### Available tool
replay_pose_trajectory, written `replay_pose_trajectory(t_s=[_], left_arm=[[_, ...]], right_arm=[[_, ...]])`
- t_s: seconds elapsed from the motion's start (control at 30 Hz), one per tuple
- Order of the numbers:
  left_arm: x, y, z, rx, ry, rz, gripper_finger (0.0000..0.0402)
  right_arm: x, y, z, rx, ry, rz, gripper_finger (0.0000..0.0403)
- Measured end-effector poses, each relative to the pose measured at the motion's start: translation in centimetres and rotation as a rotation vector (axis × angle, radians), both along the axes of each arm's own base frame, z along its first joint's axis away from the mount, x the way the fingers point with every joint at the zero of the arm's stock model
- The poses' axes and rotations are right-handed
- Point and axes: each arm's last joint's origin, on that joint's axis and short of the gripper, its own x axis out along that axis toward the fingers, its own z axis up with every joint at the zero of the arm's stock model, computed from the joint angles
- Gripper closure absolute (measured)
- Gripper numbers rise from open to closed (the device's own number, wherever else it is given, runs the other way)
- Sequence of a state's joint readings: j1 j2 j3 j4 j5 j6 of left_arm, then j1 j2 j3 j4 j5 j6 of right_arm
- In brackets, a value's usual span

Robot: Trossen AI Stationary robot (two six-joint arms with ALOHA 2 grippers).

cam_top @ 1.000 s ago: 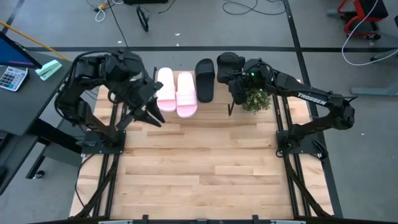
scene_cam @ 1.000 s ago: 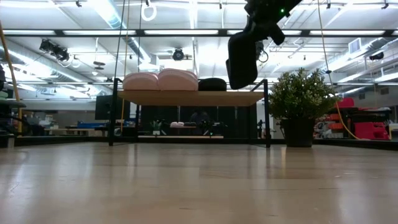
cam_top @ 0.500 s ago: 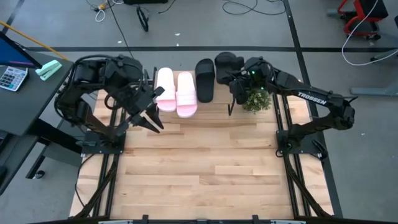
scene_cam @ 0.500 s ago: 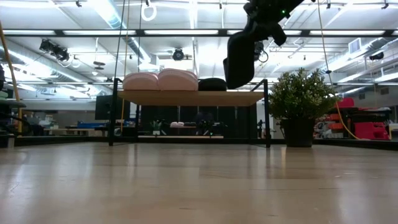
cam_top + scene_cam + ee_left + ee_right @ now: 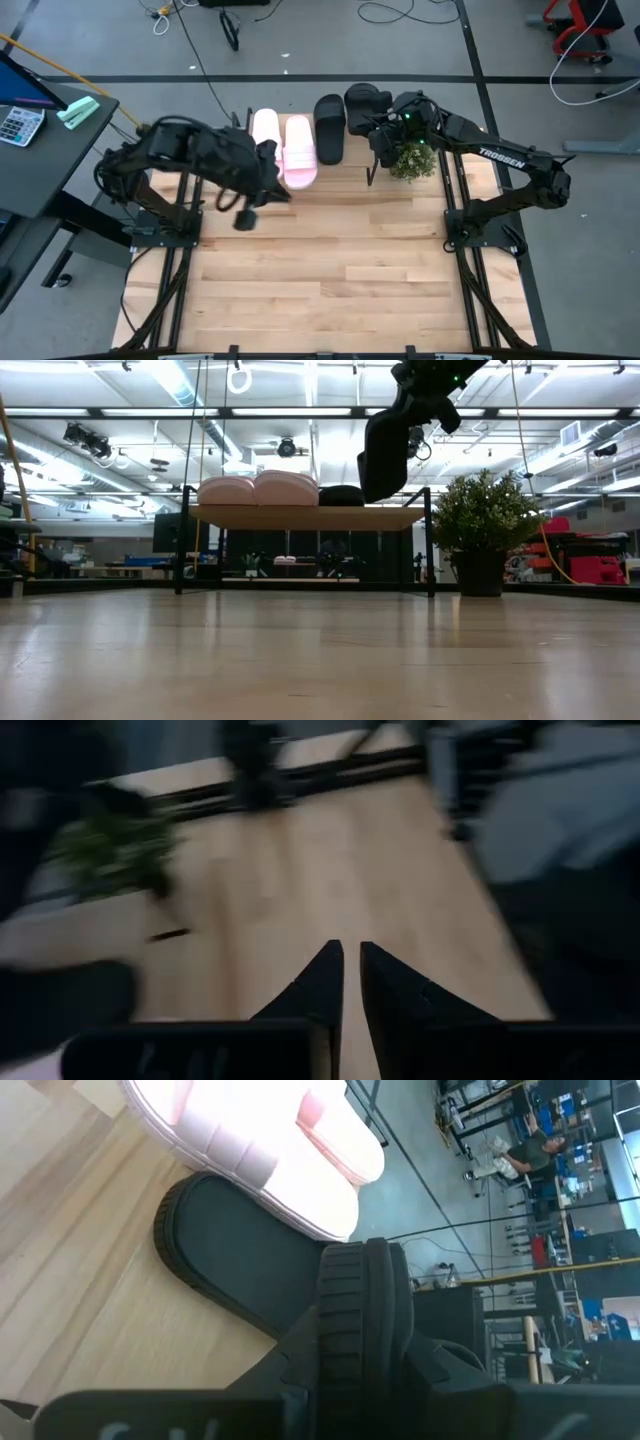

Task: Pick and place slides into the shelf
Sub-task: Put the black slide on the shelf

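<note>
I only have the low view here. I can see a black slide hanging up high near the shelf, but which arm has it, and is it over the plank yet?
Observer: The right gripper has the black slide; the right wrist view shows it clamped between the fingers.
Operator: Is it over the plank?
Observer: In the high view it hangs over the shelf's right end, beside the other black slide already lying there.
Operator: Where's the left arm? I can't see it.
Observer: The left gripper is over the tabletop in front of the shelf, near the pink slides, with nothing between its fingers.
Operator: Anything near the drop spot?
Observer: A small potted plant stands just right of the shelf.
</note>
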State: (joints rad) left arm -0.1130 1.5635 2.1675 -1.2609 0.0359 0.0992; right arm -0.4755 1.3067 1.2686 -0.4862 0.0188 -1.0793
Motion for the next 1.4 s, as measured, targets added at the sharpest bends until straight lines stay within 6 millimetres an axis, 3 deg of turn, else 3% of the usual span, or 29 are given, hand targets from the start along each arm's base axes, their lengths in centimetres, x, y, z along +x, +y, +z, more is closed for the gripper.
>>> replay_pose_trajectory(t_s=[0.27,0.5,0.67,1.03,1.4], left_arm=[[2.5,-1.1,-5.1,0.342,0.056,0.459,0.0382],[3.4,-1.7,-9.9,0.53,0.09,0.687,0.0387],[4.0,-1.8,-11.9,0.587,0.066,0.752,0.038],[4.9,-2.0,-11.9,0.57,-0.007,0.756,0.039],[5.4,-2.1,-11.4,0.558,-0.06,0.75,0.0377]], right_arm=[[0.0,0.1,0.0,-0.033,0.016,0.05,0.0334],[-0.2,-0.4,0.0,-0.066,0.036,0.059,0.0334],[-1.2,-1.6,-0.4,-0.034,0.073,0.043,0.0334],[-2.3,-3.5,-2.2,-0.021,0.084,0.088,0.0334],[-1.7,-4.1,-4.3,-0.01,0.07,0.134,0.0334]])
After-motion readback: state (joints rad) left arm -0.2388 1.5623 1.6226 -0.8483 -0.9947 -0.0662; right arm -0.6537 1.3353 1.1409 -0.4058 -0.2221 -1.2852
